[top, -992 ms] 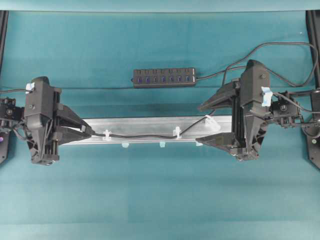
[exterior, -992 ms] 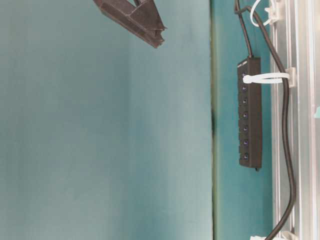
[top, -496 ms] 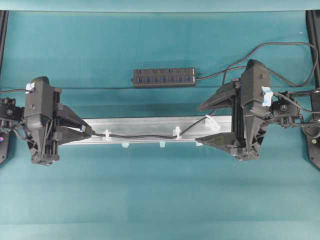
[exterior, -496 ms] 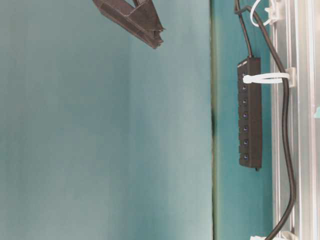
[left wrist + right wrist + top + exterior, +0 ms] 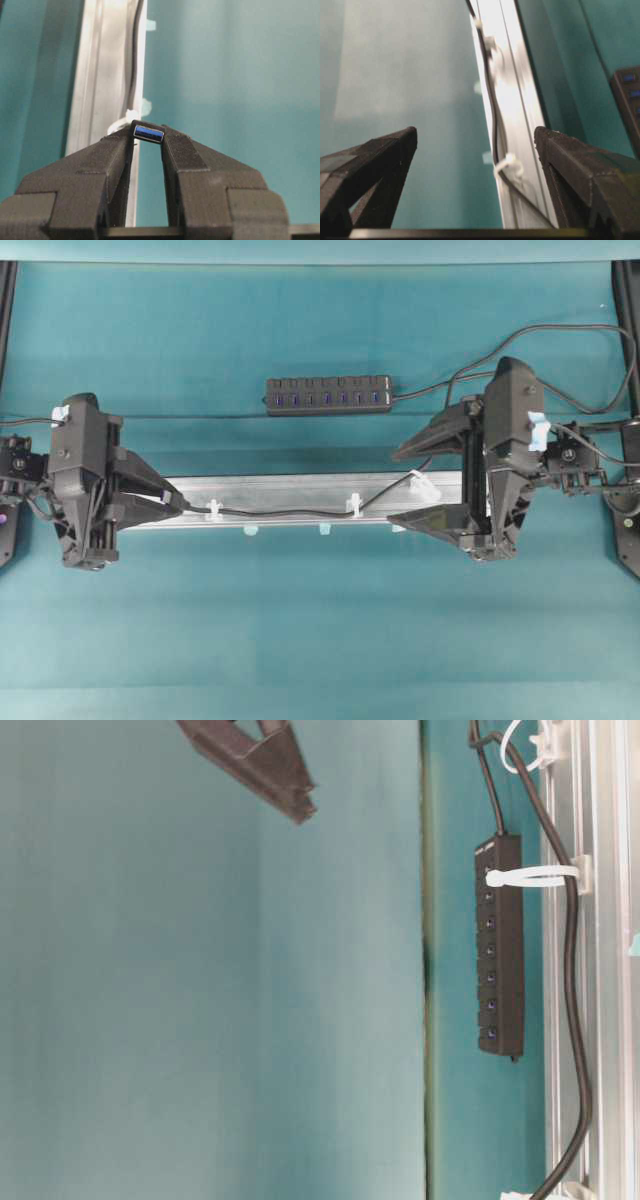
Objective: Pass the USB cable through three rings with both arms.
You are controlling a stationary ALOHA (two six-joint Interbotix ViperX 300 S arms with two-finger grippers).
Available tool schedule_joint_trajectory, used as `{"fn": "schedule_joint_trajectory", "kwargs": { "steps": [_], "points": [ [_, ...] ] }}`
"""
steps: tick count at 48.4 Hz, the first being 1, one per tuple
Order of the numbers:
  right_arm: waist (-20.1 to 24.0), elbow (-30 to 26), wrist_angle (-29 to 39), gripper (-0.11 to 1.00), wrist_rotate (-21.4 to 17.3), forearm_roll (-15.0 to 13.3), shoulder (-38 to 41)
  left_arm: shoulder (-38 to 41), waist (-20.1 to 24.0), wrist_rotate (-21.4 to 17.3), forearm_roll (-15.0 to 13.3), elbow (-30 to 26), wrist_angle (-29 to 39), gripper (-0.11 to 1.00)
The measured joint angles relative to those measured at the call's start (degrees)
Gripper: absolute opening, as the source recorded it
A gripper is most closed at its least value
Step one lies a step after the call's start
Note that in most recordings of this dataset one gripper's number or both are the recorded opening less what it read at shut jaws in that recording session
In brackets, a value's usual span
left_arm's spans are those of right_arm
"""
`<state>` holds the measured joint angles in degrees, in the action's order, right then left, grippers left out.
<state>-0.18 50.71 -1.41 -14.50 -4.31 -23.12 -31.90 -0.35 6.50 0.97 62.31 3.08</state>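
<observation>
Teal cloth (image 5: 320, 640) covers the whole work surface, and a long aluminium rail (image 5: 300, 487) lies across its middle, carrying the fittings the job depends on.

At the far left of the overhead view, the left gripper (image 5: 178, 504) sits at the rail's end with its jaws pressed in on the plug of the USB cable (image 5: 280, 511). The left wrist view shows this clearly: the plug's metal mouth with its blue insert faces the camera, clamped flat between the two pads. Holding the plug at the very tip keeps the cord drawn along the rail rather than sagging out of the eyelets.

Moving right, the black cord runs through the first of the three rings (image 5: 213, 509), along the rail's front edge to the second at about mid-rail, then rises toward the third near the rail's right end. All three stand upright, so the cord appears already threaded through the full set; the task looks close to finished. Small pale-cyan tabs (image 5: 250, 530) sit along the rail's front edge, apart from the cord.

Behind the rail, well apart from it, lies a multi-port USB hub (image 5: 328, 395), its own cord trailing off to the right.

At the right, the right gripper (image 5: 396, 485) hangs with its fingers spread wide and nothing between them, straddling the rail's end near the third ring. The right wrist view confirms the gap: rail and cord lie between the two open fingers, untouched.
</observation>
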Motion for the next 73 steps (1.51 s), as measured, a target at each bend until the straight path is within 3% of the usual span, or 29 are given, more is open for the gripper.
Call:
{"fn": "schedule_joint_trajectory", "kwargs": {
  "steps": [30, 73],
  "points": [
    [0.0, 2.8, -12.6, 0.67, 0.0, -0.4, 0.2, 0.0, 0.0, 0.0, 0.0, 0.0, 0.1, 0.21],
    [0.0, 3.0, -12.9, 0.67, -0.1, -0.4, 0.2, 0.0, 0.0, 0.0, 0.1, 0.0, 0.0, 0.21]
  ]
}}
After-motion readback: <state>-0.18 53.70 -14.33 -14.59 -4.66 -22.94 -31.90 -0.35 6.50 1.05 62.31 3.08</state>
